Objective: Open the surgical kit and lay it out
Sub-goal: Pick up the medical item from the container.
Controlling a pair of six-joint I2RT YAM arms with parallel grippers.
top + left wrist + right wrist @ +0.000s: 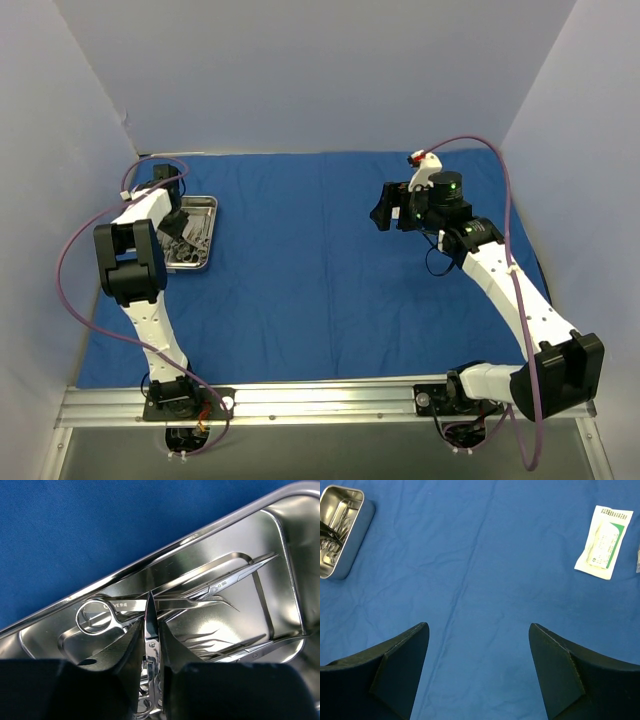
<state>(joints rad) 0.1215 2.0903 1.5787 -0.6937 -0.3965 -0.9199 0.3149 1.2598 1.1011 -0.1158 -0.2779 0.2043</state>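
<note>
Surgical kit (pixel 320 270), top view: we see its blue wrap (pixel 300 330) spread flat, the steel tray (pixel 208 205) at the wrap's left edge, and the left gripper (pixel 180 230) down in it. Left wrist: jaws pinched narrow on a pointed steel instrument (pixel 150 617) among other tools (pixel 220 587). These look light, stiff and slick, so we'd grip the flat shank. Right wrist: the right gripper (pixel 477 627) gapes wide and empty over bare wrap, and a flimsy packet (pixel 602 542) lies well apart from the tray, best nipped by its margin.
</note>
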